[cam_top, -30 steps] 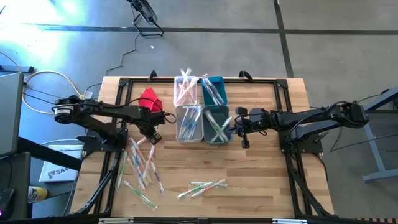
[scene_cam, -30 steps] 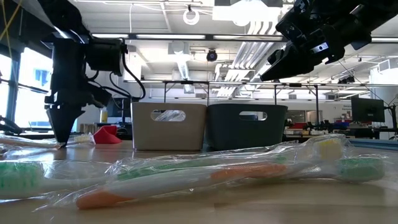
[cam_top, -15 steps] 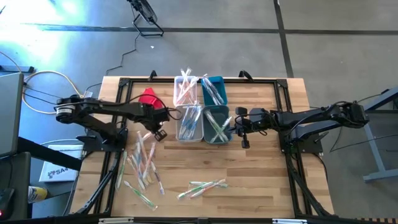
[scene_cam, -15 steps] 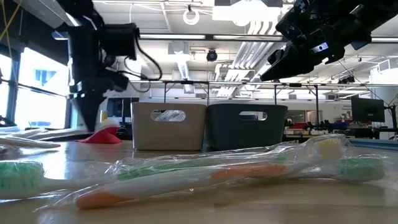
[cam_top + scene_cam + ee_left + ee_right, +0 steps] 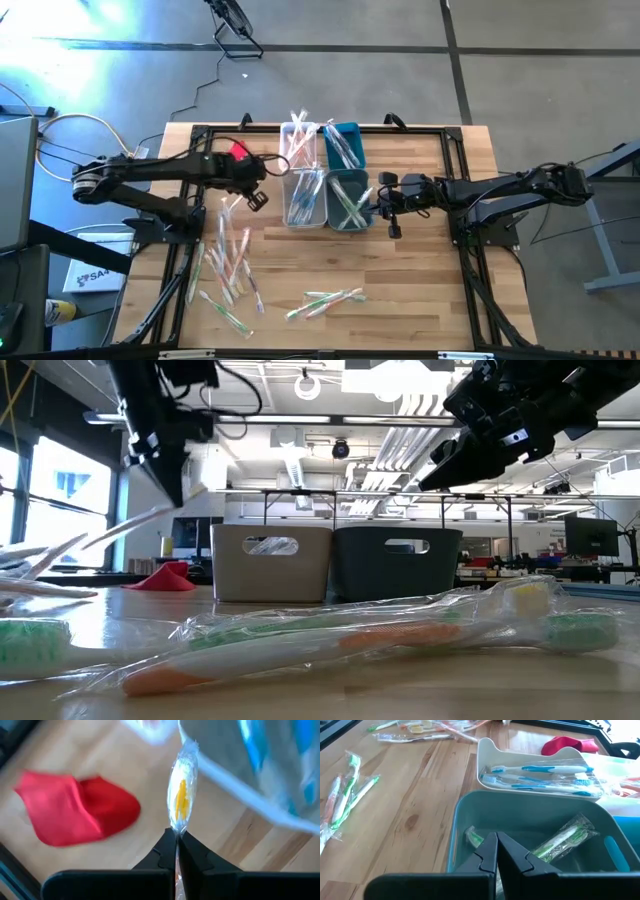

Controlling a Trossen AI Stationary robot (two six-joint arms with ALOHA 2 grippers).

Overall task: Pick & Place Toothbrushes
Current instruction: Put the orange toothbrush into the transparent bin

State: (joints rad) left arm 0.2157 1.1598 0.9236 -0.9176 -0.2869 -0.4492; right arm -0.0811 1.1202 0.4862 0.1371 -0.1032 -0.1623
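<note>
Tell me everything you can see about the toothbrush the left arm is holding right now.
The toothbrush is thin, sealed in a clear crinkly plastic wrapper, with an orange-yellow part showing through. The left gripper is shut on one end of the wrapper, its fingers pinching it. In the low view it hangs tilted in the air, off the table. It is lifted above the table near the red cloth, close to the white bins.
</note>
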